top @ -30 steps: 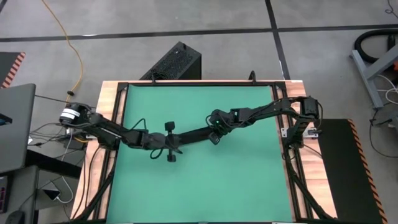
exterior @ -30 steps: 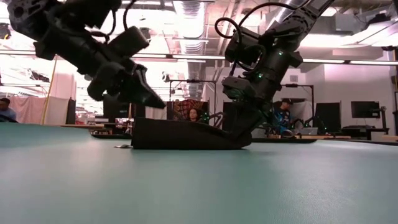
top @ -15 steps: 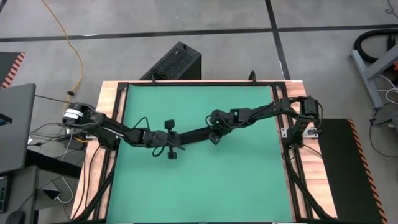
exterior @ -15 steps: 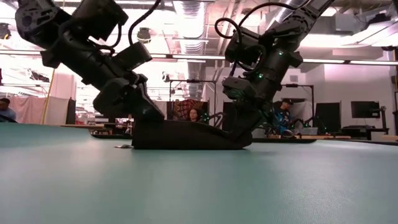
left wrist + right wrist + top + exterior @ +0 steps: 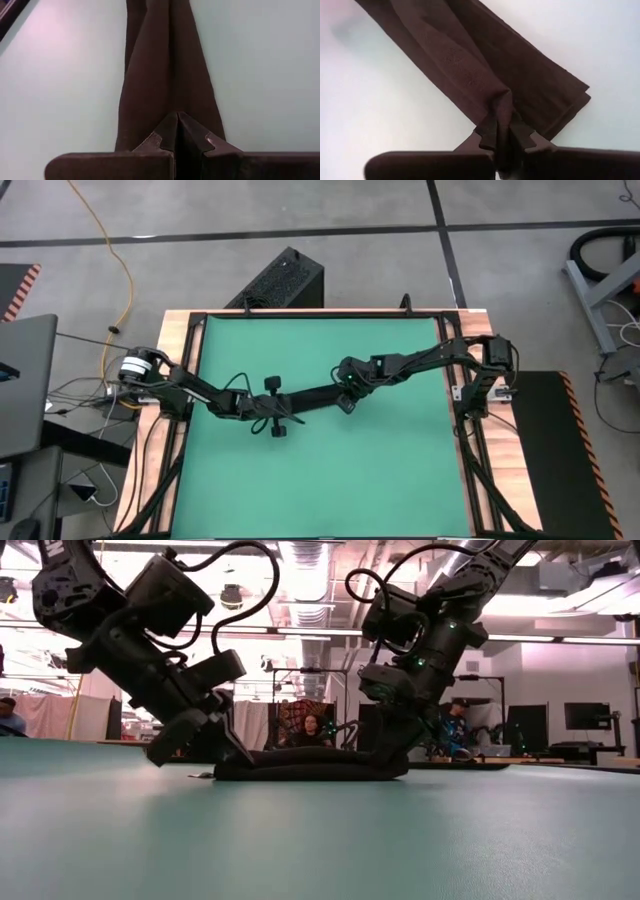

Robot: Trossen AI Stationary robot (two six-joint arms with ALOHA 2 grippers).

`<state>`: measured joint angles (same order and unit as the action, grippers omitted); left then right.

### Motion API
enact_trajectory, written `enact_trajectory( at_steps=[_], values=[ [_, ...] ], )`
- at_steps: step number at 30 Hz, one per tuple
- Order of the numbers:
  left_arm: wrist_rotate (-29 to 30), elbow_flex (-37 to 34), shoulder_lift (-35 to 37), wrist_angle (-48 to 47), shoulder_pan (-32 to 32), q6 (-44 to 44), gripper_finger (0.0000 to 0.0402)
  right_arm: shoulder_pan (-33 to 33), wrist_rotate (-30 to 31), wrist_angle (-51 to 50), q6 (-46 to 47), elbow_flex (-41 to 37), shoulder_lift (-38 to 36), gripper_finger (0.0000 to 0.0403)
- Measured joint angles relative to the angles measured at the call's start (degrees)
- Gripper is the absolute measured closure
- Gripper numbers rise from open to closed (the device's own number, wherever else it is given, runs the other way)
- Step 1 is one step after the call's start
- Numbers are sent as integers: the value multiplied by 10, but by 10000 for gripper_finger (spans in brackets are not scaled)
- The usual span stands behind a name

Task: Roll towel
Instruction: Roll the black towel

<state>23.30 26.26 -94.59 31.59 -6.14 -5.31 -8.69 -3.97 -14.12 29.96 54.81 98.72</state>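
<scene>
On our green counter (image 5: pixel 400 460) the towel (image 5: pixel 310 397) lies mid-mat as a long folded strip. Left end effector (image 5: pixel 177 131), closed and empty, presses on one end and right end effector (image 5: pixel 503 134), closed, pinches the other, probably holding it taut for rolling.

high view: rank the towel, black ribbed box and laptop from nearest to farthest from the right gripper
1. The towel: pinched in the right gripper at mid-mat.
2. The black ribbed box: on the floor beyond the table's far edge.
3. The laptop: off the table's left side.
</scene>
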Motion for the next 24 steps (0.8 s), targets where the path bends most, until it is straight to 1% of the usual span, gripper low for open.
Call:
enact_trajectory(
  at_steps=[5, 10, 14, 19, 21, 24],
  values=[
    [-1, 0, 0, -8, 2, 2, 401, 1, 5, 1, -26, 0, -4, 343],
    [-13, 0, 0, -11, 3, 6, 401, -5, 12, 11, -50, 0, -32, 313],
    [-15, 0, 0, -12, 4, 6, 401, -8, 42, 11, -54, 0, -58, 282],
    [-16, 0, 0, -13, 4, 6, 401, -8, 47, -10, -65, 0, -66, 240],
    [-16, 0, 0, -13, 4, 6, 401, -7, 58, -20, -66, -1, -66, 230],
    [-16, 0, 0, -13, 4, 6, 401, 2, 59, 17, -89, -1, -72, 227]
  ],
)
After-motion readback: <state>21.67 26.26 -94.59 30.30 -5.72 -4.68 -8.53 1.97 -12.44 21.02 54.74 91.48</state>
